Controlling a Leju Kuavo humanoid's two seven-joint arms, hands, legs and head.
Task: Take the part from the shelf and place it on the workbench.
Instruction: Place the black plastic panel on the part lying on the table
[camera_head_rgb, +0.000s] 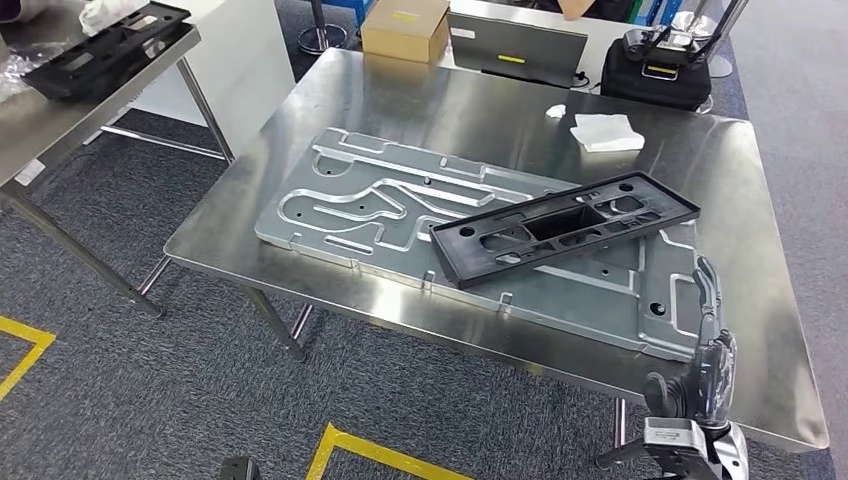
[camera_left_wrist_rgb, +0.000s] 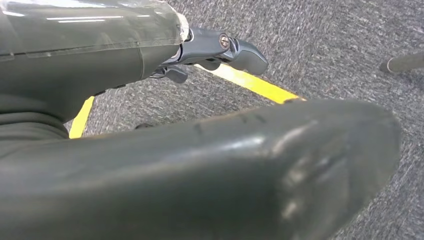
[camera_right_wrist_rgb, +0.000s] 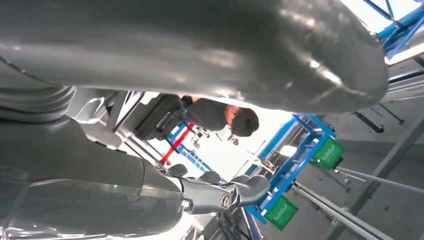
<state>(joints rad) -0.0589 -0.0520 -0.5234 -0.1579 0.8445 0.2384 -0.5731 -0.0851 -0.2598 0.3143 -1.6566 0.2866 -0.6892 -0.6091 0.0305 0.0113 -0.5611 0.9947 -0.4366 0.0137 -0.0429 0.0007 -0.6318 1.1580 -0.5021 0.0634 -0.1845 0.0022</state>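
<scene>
The black plastic part (camera_head_rgb: 565, 228), a long frame with several cut-outs, lies slantwise on a machined metal plate (camera_head_rgb: 350, 200) on the steel workbench (camera_head_rgb: 480, 110). My right hand (camera_head_rgb: 705, 350) is raised at the workbench's near right corner, fingers stretched out and apart, holding nothing, a short way from the part's near end. In the right wrist view the same hand (camera_right_wrist_rgb: 220, 192) is empty, its fingers spread. My left hand (camera_left_wrist_rgb: 220, 50) hangs over the grey carpet with straight fingers and nothing in it.
A second black part (camera_head_rgb: 105, 45) lies on the steel table at the far left. At the workbench's far edge are a cardboard box (camera_head_rgb: 405, 28), a grey panel (camera_head_rgb: 515, 48), a black case (camera_head_rgb: 655, 70) and white cloths (camera_head_rgb: 607, 132). A person (camera_right_wrist_rgb: 222, 116) stands beyond, near blue racking (camera_right_wrist_rgb: 300, 155).
</scene>
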